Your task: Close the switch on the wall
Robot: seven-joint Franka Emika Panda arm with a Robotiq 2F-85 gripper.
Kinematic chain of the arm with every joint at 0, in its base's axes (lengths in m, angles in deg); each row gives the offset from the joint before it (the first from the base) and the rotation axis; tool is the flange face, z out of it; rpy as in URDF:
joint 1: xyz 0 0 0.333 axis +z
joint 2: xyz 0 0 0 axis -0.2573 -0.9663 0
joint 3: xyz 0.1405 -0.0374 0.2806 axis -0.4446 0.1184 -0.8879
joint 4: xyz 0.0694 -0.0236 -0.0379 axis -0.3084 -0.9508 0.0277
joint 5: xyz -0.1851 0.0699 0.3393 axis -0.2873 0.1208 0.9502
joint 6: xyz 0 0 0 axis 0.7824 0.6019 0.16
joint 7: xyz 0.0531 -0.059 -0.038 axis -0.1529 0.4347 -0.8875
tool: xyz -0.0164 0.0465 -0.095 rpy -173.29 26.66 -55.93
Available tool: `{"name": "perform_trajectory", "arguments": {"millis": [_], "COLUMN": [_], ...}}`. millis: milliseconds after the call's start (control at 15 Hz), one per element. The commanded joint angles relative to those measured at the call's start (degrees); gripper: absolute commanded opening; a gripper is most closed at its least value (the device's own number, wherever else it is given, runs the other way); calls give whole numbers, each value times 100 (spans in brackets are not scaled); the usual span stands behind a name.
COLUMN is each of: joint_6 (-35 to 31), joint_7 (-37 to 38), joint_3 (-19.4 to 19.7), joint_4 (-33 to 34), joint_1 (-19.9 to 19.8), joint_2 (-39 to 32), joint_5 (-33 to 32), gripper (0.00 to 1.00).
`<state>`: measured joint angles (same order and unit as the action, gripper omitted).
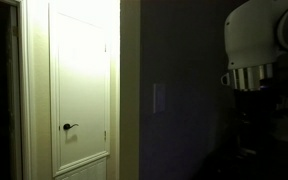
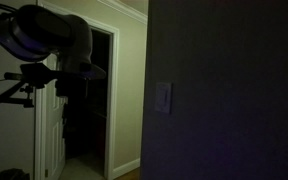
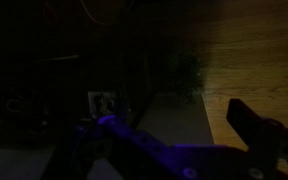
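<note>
The room is dark. The wall switch (image 1: 159, 97) is a pale plate on the dark wall, seen in both exterior views (image 2: 163, 97). My arm's white wrist (image 1: 252, 40) hangs at the right edge, well away from the switch; in an exterior view the arm (image 2: 54, 38) is at the far left by the doorway. In the wrist view the gripper (image 3: 170, 114) is open, with one finger lit purple and the other dark, and nothing between them. The switch does not clearly show in the wrist view.
A white closed door (image 1: 81, 85) with a black lever handle (image 1: 69, 127) stands in lit wall left of the switch. An open dark doorway (image 2: 84, 100) lies behind the arm. The wrist view shows wooden floor (image 3: 254, 50).
</note>
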<state>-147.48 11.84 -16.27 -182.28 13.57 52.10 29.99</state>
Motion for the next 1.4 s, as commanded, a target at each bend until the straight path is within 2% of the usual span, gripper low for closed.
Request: {"name": "perform_trajectory", "arguments": {"millis": [0,67,133,333,733,1333], "joint_6": [-384,-418,-343,-378,-436,-1921], "joint_7": [109,124,32,24,36,495], "joint_3": [226,285,321,420,418,468], "joint_4": [742,903,502,864,912,986], "joint_1": [-52,-41,99,104,114,89], "joint_2": [-1023,-1206,-768,-1227,-1278,-1639], "joint_5": [-283,-317,-210,-235,-289,-310], "gripper": [100,100,100,100,100,100]}}
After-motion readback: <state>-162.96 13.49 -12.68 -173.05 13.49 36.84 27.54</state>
